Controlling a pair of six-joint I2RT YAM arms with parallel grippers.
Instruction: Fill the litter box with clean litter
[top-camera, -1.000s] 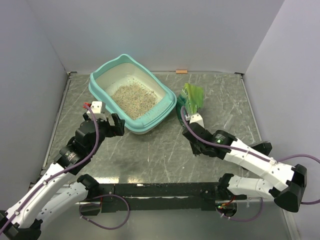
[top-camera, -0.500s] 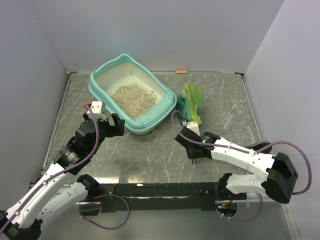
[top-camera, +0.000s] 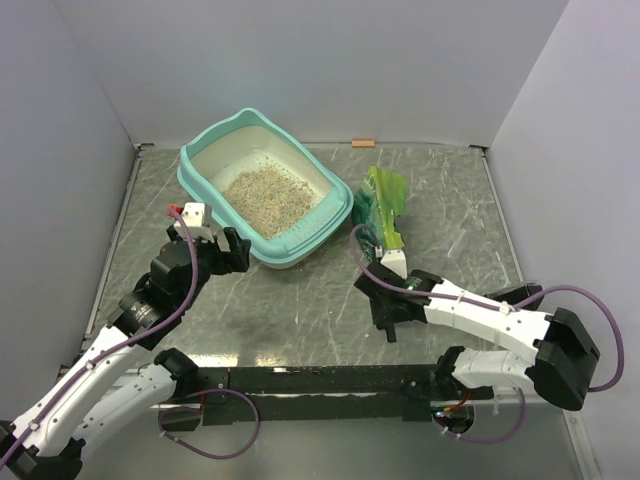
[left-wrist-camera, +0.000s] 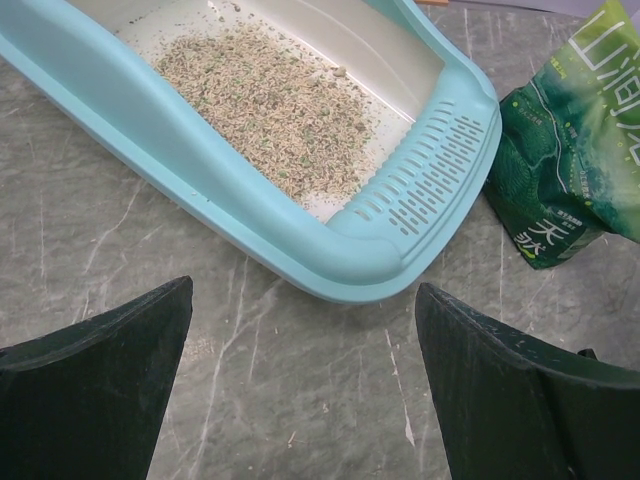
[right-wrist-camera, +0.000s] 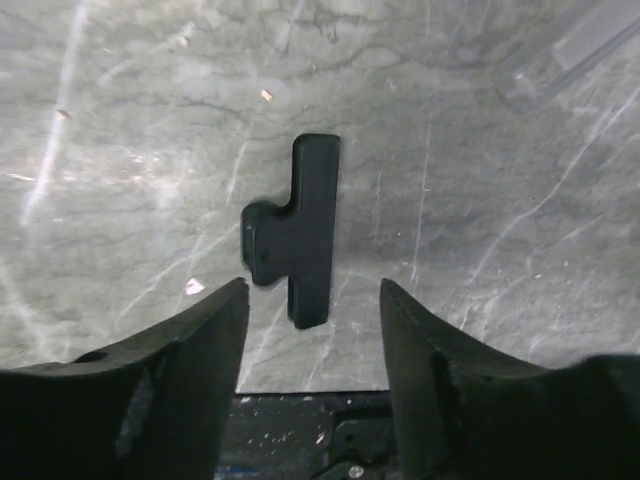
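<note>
right gripper (right-wrist-camera: 312, 298) wide open, empty, over black clip (right-wrist-camera: 300, 230); left gripper (left-wrist-camera: 302, 300) open, empty | litter (top-camera: 268, 190) lies in litter box (top-camera: 296, 252) | likely next: leave clip on table; move up and away to litter bag

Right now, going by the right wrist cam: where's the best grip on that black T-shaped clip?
Probably across the long bar of the black clip, at the far end beyond the side tab, where both edges are free. Come straight down: it lies flat on the table, and the open right claw lines up either side of the bar's narrow width.
</note>
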